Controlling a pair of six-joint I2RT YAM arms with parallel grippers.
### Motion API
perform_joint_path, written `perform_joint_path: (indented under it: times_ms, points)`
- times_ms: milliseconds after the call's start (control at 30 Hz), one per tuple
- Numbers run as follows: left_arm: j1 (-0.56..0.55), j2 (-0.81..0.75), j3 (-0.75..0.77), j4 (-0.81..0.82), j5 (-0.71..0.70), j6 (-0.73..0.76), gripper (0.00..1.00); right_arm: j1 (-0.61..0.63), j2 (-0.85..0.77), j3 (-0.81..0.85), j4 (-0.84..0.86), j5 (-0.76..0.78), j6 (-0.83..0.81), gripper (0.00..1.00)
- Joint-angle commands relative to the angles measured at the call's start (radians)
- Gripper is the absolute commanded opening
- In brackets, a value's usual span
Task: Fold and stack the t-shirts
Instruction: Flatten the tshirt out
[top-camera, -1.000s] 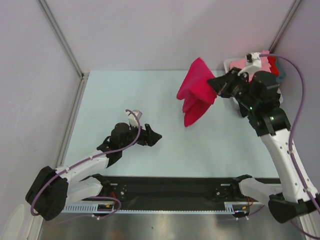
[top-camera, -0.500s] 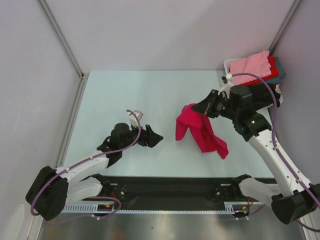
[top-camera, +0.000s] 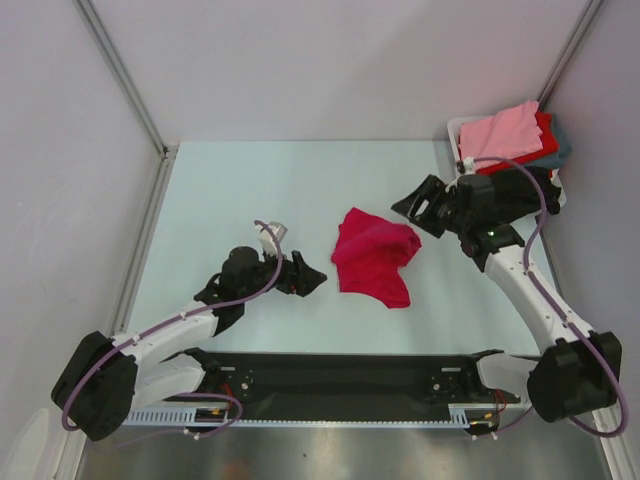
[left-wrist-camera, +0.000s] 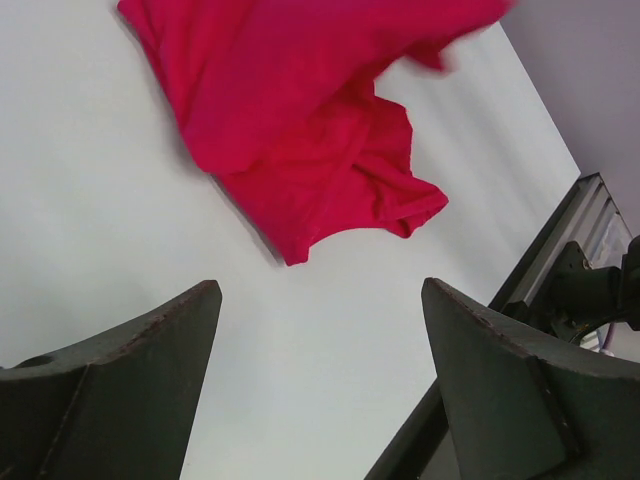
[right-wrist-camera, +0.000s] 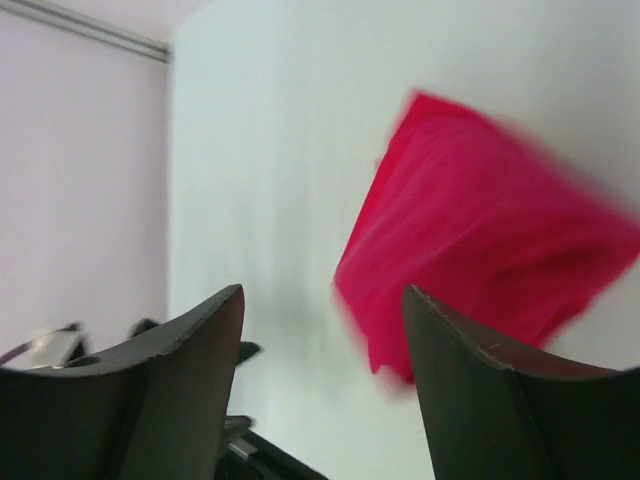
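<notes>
Top external: crimson t-shirt (top-camera: 372, 258) near right pincer (top-camera: 408, 203), apart.

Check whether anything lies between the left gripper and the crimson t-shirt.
Nothing visible does. Only bare table separates the open left gripper from the crumpled crimson t-shirt lying ahead of it.

We count five t-shirts in plain sight. One crimson-magenta t-shirt (top-camera: 372, 262) lies loose on the table (top-camera: 250, 190). Four more show as layers in the pile at the far right corner: one light pink t-shirt (top-camera: 500, 130) on top, one red t-shirt (top-camera: 544, 126) under it, one black t-shirt, and one grey-teal t-shirt (top-camera: 563, 142) at the edge (whether others lie beneath, we cannot tell). Tables: one. Grippers: two, the left gripper (top-camera: 308, 273) and the right gripper (top-camera: 413, 205). Each has two fingers (left-wrist-camera: 130, 390), so four in all.
</notes>
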Motion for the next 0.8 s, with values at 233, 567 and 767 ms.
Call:
perform_joint_path:
  times_ms: [233, 567, 767]
  points:
    - [-0.139, 0.051, 0.063, -0.033, -0.089, 0.099, 0.87, 0.034, -0.111, -0.189, -0.085, 0.121, -0.166, 0.81]
    - [-0.23, 0.299, 0.226, -0.169, -0.255, 0.126, 0.81, 0.082, -0.099, -0.28, -0.016, 0.085, -0.253, 0.71]
    - [-0.232, 0.486, 0.365, -0.236, -0.276, 0.088, 0.65, 0.088, -0.078, -0.281, 0.044, 0.086, -0.247, 0.7]
